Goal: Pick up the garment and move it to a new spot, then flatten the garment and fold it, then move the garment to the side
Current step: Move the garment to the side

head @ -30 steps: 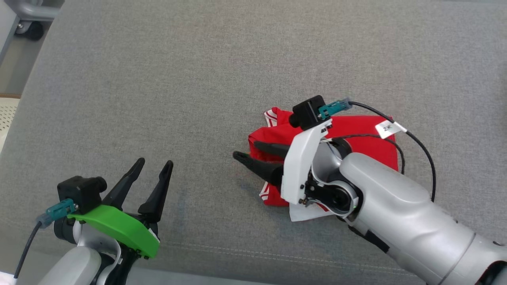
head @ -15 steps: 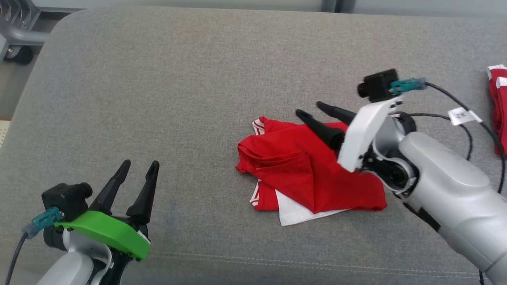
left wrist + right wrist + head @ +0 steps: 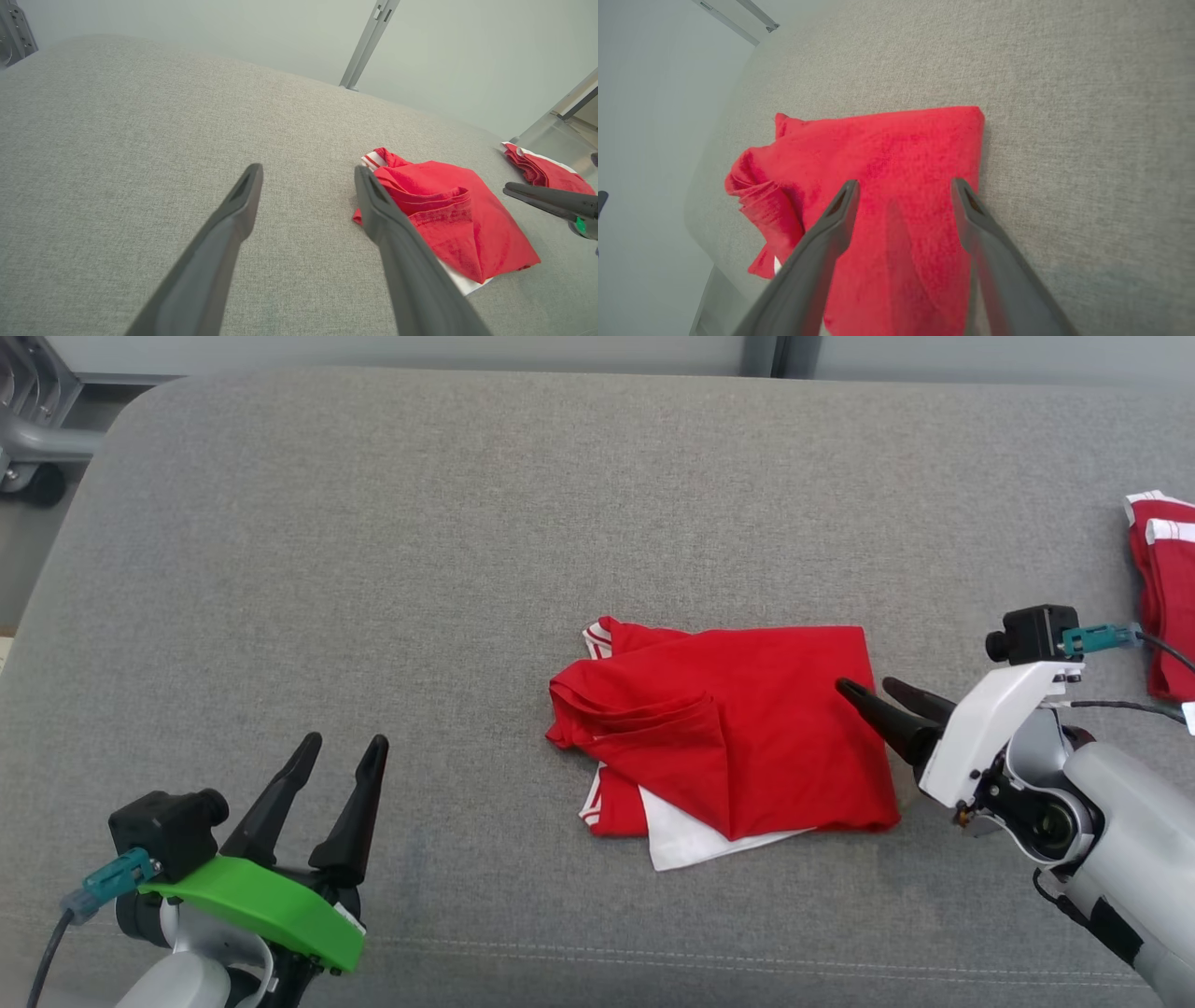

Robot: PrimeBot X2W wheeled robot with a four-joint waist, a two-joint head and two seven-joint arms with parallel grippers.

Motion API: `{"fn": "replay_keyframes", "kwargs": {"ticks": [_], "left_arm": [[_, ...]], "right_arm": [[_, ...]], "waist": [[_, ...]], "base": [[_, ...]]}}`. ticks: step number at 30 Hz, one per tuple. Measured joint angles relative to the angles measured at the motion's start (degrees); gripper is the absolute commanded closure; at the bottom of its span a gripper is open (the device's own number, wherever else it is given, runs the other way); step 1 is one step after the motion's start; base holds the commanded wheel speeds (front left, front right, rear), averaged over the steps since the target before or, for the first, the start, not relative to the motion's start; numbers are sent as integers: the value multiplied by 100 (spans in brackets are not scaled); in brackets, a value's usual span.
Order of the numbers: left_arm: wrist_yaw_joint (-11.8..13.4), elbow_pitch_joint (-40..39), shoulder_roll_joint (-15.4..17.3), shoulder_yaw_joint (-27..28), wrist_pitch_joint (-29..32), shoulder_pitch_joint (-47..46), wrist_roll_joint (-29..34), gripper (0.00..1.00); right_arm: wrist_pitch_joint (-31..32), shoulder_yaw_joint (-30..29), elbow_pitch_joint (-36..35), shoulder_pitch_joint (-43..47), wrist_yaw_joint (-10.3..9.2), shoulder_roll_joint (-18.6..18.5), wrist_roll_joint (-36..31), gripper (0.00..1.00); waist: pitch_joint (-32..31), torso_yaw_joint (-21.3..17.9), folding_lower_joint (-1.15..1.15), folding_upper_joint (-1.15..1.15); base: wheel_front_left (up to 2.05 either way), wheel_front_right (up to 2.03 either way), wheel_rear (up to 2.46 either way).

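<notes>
The garment [image 3: 747, 728] is red with white trim, folded into a rough square on the grey cushion [image 3: 467, 541]; a white flap pokes out at its near edge. It also lies in the left wrist view [image 3: 448, 214] and the right wrist view [image 3: 887, 158]. My right gripper [image 3: 868, 689] is open at the garment's right edge, empty, its tips just over the cloth [image 3: 903, 186]. My left gripper [image 3: 342, 743] stands open and empty well to the left of the garment [image 3: 308, 172].
A second red and white cloth [image 3: 1162, 588] lies at the cushion's far right edge [image 3: 542, 168]. A metal frame with a wheel [image 3: 28, 439] stands off the cushion's back left corner. Bare grey cushion stretches left of and behind the garment.
My right gripper has drawn back from over the garment to its right edge, uncovering the folded cloth. The camera has shifted too. The left gripper has hardly moved.
</notes>
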Motion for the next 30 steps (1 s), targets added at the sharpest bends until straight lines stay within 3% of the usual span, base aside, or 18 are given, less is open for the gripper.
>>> {"fn": "replay_keyframes", "kwargs": {"ticks": [10,19,20,23,30], "left_arm": [[1,-41,-3,-23,0,-1,9,0],[1,-45,-3,-83,19,-16,49,0],[1,-45,-3,-85,19,-18,56,0],[1,-34,-8,-89,19,-23,77,0],[5,41,-21,-59,15,-20,77,0]], "right_arm": [[177,9,134,48,23,-137,100,0],[359,56,336,25,60,116,192,2],[371,62,353,13,62,147,200,44],[410,69,412,-41,67,267,294,100],[459,80,412,-247,181,242,293,100]], "waist": [[165,38,0,0],[219,189,0,0],[222,208,0,0],[217,259,0,0],[134,315,0,0]], "base": [[0,0,0],[0,0,0],[0,0,0],[0,0,0],[0,0,0]]}}
